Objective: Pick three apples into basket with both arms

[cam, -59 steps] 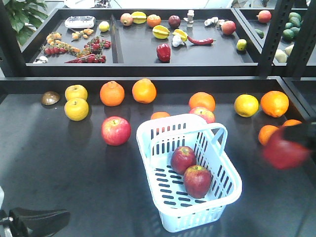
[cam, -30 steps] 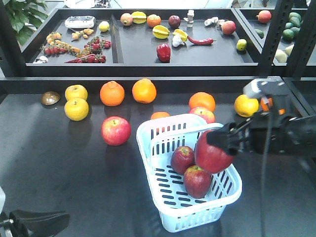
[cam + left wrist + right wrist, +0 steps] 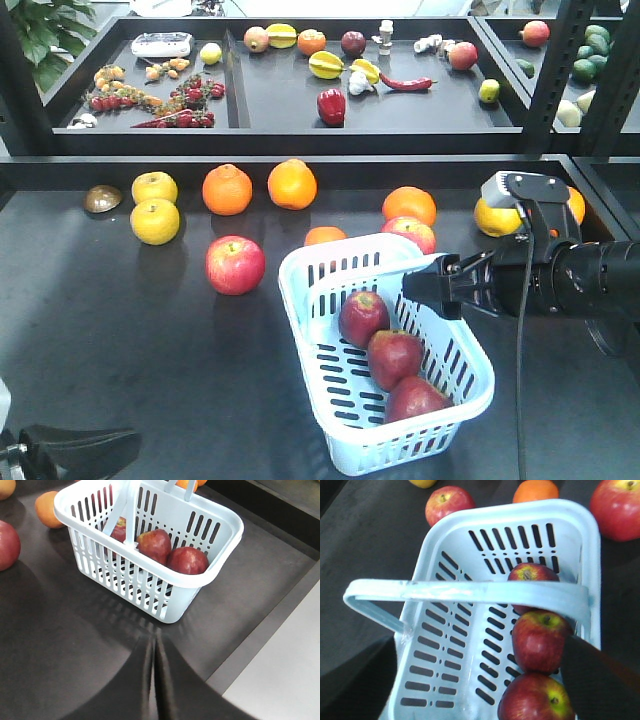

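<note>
The pale blue-white basket (image 3: 385, 355) sits on the dark table (image 3: 110, 350), a little right of the middle and turned at an angle. Inside it lie the three apples in a row along its right side: the far apple (image 3: 362, 318), the middle apple (image 3: 394, 357) touching it, and the near apple (image 3: 413, 398) against the basket's near right corner. In the right wrist view the swing handle (image 3: 465, 592) crosses above the far apple, and each fruit shows a yellow-green patch by its stem.

The right claw (image 3: 432, 288) reaches in from the right, over the basket's right rim and just above the apples. Its black fingers are spread apart with nothing between them: released. A black cable (image 3: 522, 330) hangs from the arm behind it.

The left claw (image 3: 75, 445) shows as a dark shape at the near left corner of the table, well apart from the basket. In the left wrist view its two fingers (image 3: 150, 680) meet in a thin seam, clenched on nothing.

A brighter red apple (image 3: 235, 264) rests on the table left of the basket, apart from it. An orange (image 3: 324, 237) and a pinkish apple (image 3: 410, 232) lie just beyond the basket's far rim. Two yellow fruits (image 3: 155, 205) lie at the far left.
</note>
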